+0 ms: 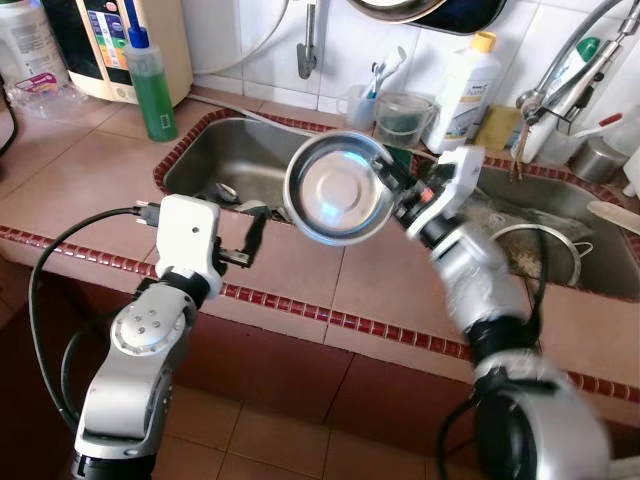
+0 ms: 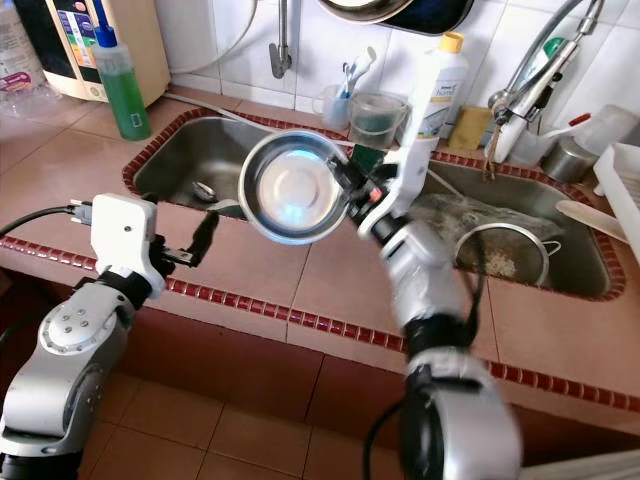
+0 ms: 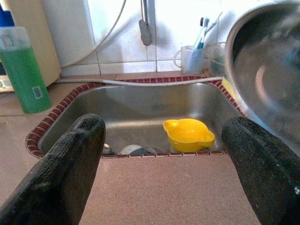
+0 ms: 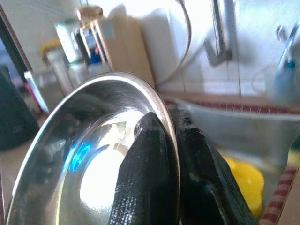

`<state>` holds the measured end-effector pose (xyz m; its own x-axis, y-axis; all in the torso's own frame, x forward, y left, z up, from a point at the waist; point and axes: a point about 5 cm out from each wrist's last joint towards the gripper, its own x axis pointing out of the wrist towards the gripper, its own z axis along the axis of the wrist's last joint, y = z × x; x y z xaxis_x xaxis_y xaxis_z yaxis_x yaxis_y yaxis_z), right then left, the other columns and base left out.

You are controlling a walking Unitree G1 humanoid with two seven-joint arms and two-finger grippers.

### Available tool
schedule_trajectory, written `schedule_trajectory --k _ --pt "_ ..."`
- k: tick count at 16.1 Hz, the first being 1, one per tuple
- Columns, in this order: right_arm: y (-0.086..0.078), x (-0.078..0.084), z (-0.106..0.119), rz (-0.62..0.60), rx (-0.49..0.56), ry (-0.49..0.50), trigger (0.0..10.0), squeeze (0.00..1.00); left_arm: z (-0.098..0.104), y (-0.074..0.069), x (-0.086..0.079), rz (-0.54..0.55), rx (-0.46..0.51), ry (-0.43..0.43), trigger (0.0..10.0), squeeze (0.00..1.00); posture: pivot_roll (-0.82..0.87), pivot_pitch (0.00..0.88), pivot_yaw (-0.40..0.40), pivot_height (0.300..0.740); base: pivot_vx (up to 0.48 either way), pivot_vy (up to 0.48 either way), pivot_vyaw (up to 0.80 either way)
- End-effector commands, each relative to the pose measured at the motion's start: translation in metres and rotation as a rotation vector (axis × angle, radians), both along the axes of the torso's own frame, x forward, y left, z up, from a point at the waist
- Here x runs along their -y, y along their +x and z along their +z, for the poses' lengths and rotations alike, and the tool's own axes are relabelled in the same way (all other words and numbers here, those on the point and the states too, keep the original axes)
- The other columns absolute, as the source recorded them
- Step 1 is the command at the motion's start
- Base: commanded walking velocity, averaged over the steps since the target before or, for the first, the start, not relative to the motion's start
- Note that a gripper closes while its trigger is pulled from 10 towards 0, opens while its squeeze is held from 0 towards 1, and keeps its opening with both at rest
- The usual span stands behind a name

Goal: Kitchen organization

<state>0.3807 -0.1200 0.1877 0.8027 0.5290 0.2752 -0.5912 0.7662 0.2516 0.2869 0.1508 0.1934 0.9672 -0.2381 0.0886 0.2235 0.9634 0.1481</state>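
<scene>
The right tool (image 1: 392, 182) pinched the bowl (image 1: 338, 190) by its rim above the sink (image 1: 225, 150); the left tool (image 1: 255, 235) gaped empty beside it. That thin edge-grip risked the bowl slipping.

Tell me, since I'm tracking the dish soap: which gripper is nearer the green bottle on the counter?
Left. The left gripper hovers open over the counter at the sink's front edge, nearer the green bottle. The right gripper, farther across, pinches the steel bowl by its rim.
</scene>
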Motion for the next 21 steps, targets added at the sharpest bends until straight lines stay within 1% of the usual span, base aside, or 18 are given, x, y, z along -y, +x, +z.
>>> schedule_trajectory --k 1,2,4,6,9,11,13,14,15,21 --pt "-0.003 0.002 0.012 -0.041 0.073 -0.015 10.0 0.00 0.001 0.001 0.001 -0.009 0.009 -0.021 10.0 0.00 0.06 0.060 -0.086 0.740 0.000 0.000 0.00" --pt "-0.005 0.003 0.013 -0.078 0.087 0.000 10.0 0.00 0.001 0.001 0.000 -0.015 0.014 -0.026 10.0 0.00 0.05 0.065 -0.085 0.740 0.000 0.000 0.00" --pt "-0.017 0.002 0.017 -0.189 0.191 -0.082 10.0 0.00 -0.006 0.005 -0.001 0.001 -0.029 -0.038 10.0 0.00 0.05 0.068 -0.084 0.740 0.000 0.000 0.00" --pt "-0.023 -0.005 0.016 -0.210 0.225 -0.134 10.0 0.00 -0.010 0.009 -0.005 0.025 -0.060 -0.055 10.0 0.00 0.04 0.071 -0.079 0.740 0.000 0.000 0.00" --pt "-0.029 -0.011 0.014 -0.212 0.227 -0.185 10.0 0.00 -0.013 0.009 -0.007 0.024 -0.076 -0.066 10.0 0.00 0.04 0.072 -0.078 0.740 0.000 0.000 0.00" --pt "-0.031 -0.013 0.015 -0.220 0.235 -0.199 10.0 0.00 -0.014 0.009 -0.008 0.023 -0.084 -0.073 10.0 0.00 0.04 0.074 -0.080 0.740 0.000 0.000 0.00" --pt "-0.031 -0.014 0.015 -0.219 0.232 -0.199 10.0 0.00 -0.015 0.008 -0.007 0.020 -0.089 -0.077 10.0 0.00 0.04 0.075 -0.083 0.740 0.000 0.351 0.00" --pt "-0.030 -0.015 0.017 -0.221 0.209 -0.157 10.0 0.00 -0.017 0.007 -0.006 0.018 -0.093 -0.074 10.0 0.00 0.05 0.076 -0.085 0.740 0.000 0.352 0.00" --pt "-0.030 -0.015 0.019 -0.223 0.205 -0.144 10.0 0.00 -0.017 0.006 -0.005 0.017 -0.096 -0.075 10.0 0.00 0.05 0.075 -0.086 0.740 0.000 0.360 0.00" --pt "-0.031 -0.016 0.019 -0.219 0.207 -0.168 10.0 0.00 -0.018 0.005 -0.003 0.001 -0.098 -0.079 10.0 0.00 0.04 0.079 -0.088 0.740 0.000 0.393 0.00"
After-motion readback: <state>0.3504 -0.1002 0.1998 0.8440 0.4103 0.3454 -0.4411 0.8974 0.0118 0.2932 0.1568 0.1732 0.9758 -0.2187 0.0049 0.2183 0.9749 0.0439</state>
